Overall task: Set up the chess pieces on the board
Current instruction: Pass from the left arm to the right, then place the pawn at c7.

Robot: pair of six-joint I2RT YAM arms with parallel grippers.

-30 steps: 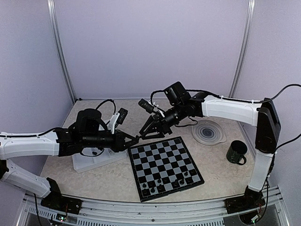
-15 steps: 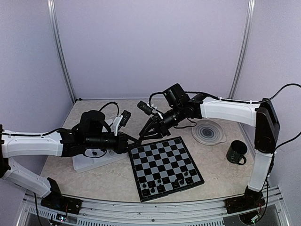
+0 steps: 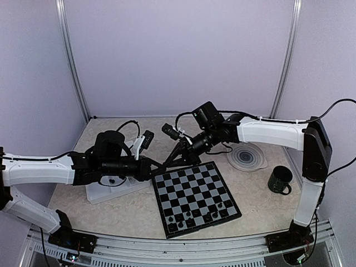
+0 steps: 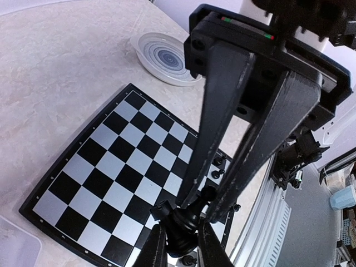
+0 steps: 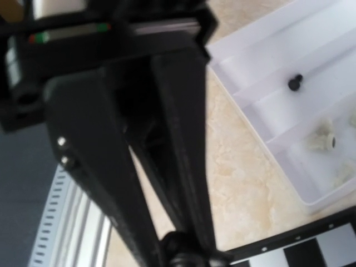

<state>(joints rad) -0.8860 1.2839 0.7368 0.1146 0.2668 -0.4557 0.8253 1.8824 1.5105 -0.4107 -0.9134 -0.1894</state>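
Meeting just beyond the board's (image 3: 194, 192) far left corner, the two arms look set for a handover. The tray (image 3: 108, 191) of loose pieces sits on the left arm's side of the desk (image 3: 100, 214), and the right arm seems better placed to reach the squares.

The left end effector (image 4: 182, 240) is clenched on a black chess piece (image 4: 183, 223). Its fingers (image 4: 154, 249) press either side of the base and hold the piece upright, which leaves the head free. The right end effector (image 4: 201, 203) comes in from above with its two fingers (image 4: 219, 111) narrowed around that head. They appear to touch it, but the right wrist view is blurred and I cannot tell whether they truly grip.

So the piece sits between both sets of fingers, low in the left pair and at the very tips of the right pair, not on any square. Other black chess pieces (image 3: 201, 213) stand in the board's two near rows. One black piece (image 5: 295, 82) and a few pale ones (image 5: 322, 139) lie in the tray.
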